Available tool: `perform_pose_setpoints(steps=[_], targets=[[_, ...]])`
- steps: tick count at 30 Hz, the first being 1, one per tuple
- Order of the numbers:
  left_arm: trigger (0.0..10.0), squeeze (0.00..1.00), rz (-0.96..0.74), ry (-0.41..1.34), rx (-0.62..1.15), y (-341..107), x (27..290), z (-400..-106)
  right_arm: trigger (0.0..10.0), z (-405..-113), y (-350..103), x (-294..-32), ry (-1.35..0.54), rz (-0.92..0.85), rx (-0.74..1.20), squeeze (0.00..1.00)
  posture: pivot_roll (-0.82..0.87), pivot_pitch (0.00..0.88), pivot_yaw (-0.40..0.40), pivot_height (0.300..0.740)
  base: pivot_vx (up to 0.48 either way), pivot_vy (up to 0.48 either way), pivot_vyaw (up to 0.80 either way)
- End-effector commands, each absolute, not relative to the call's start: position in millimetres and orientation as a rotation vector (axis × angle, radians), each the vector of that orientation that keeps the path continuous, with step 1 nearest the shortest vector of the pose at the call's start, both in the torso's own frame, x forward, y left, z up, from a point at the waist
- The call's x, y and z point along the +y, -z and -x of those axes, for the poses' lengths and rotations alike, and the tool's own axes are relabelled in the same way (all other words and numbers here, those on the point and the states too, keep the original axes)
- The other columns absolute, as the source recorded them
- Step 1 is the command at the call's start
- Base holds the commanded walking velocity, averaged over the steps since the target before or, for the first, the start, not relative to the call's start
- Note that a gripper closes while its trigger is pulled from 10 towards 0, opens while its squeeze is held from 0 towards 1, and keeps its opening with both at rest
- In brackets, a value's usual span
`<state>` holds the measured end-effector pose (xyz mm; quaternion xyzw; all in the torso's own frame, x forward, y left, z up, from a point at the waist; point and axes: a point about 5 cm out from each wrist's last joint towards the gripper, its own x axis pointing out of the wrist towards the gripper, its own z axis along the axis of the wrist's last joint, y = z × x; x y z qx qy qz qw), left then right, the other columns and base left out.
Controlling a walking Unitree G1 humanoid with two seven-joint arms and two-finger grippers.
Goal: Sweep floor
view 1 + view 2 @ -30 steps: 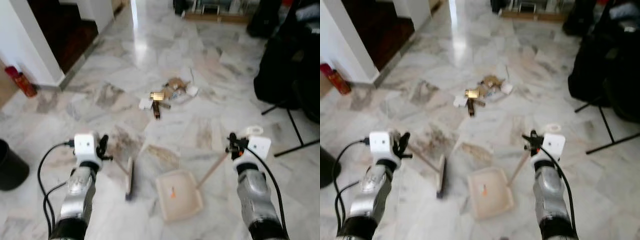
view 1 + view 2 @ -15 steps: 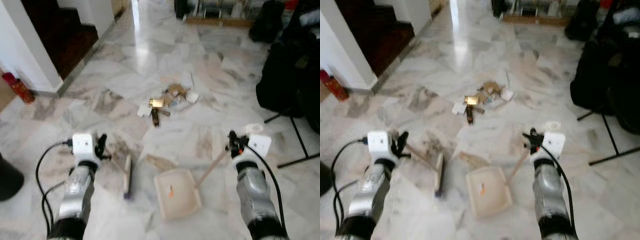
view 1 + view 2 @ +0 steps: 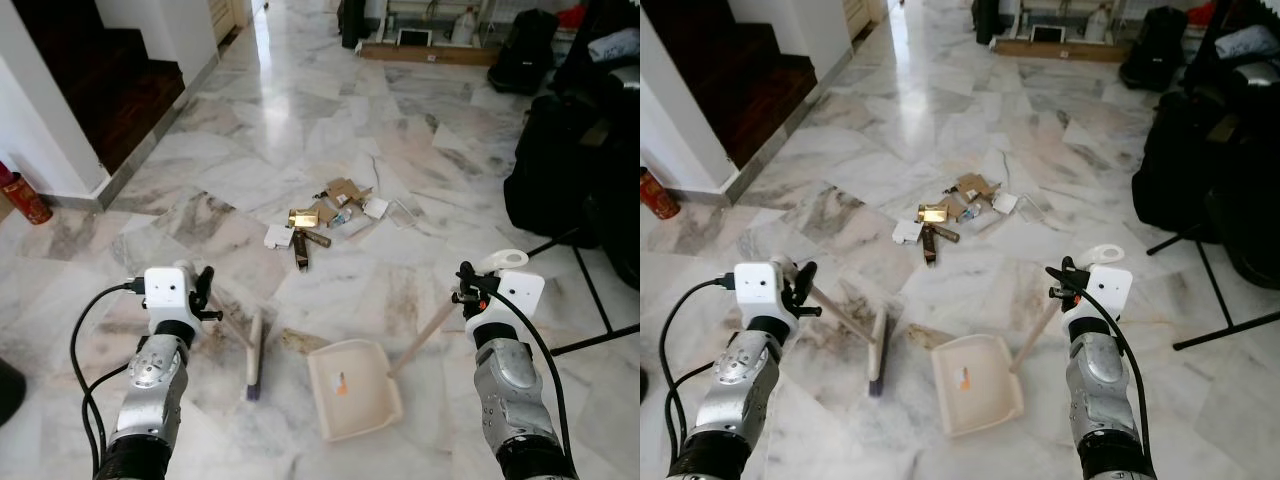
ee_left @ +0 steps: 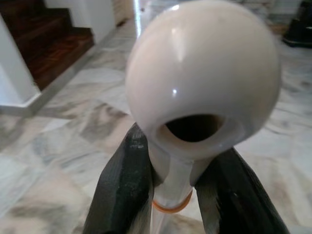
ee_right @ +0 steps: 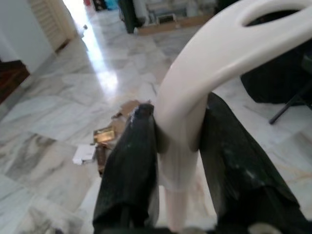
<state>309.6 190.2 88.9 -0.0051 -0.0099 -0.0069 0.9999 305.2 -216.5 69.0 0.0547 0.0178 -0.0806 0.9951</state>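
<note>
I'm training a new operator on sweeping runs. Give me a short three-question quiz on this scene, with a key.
1. True or false: the left hand is shut on the broom handle.
2. What does the right hand hold? A) bottle B) dustpan handle C) cable
3. Fill in: the litter lies on the floor ____ the dustpan, farther from the robot.

Key: 1 true; 2 B; 3 beyond.
</note>
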Motion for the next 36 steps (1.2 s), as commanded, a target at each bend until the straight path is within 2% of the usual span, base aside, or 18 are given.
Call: perform_pose_setpoints(steps=[1, 36], targets=[[10.0, 0.00, 0.007, 0.015, -0.073, -101.0, 194.5, -311.6, 10.0, -311.4, -82.8, -212.2, 0.146, -0.116, -0.032, 0.00, 0.02, 0.034, 0.040, 0.740, 0.296, 0.000, 0.00], [10.0, 0.00, 0.009, 0.012, -0.078, -105.1, 195.1, -314.2, 10.0, -311.4, -83.3, -208.4, 0.145, -0.130, -0.039, 0.00, 0.03, 0.086, 0.037, 0.740, 0.296, 0.000, 0.00]])
